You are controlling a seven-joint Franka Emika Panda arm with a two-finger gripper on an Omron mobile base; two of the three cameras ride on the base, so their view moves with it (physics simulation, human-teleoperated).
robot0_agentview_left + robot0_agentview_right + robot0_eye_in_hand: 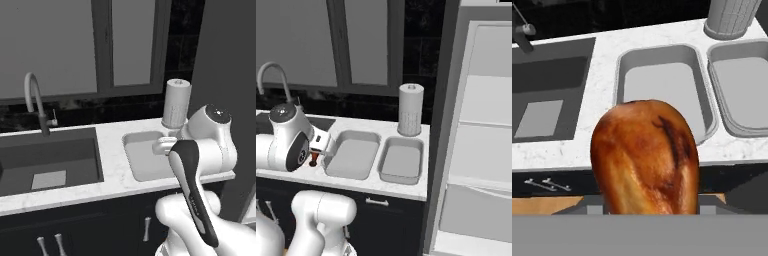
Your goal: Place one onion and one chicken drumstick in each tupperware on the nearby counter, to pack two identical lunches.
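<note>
The chicken drumstick [646, 157] sat closest, pinched tight in the gripper [314, 159]. Just ahead of the gripper and a bit below, two empty tupperware boxes [662, 90] waited side by side on the counter [604, 90]. It should go over the near box, drop low, then let go gently
</note>
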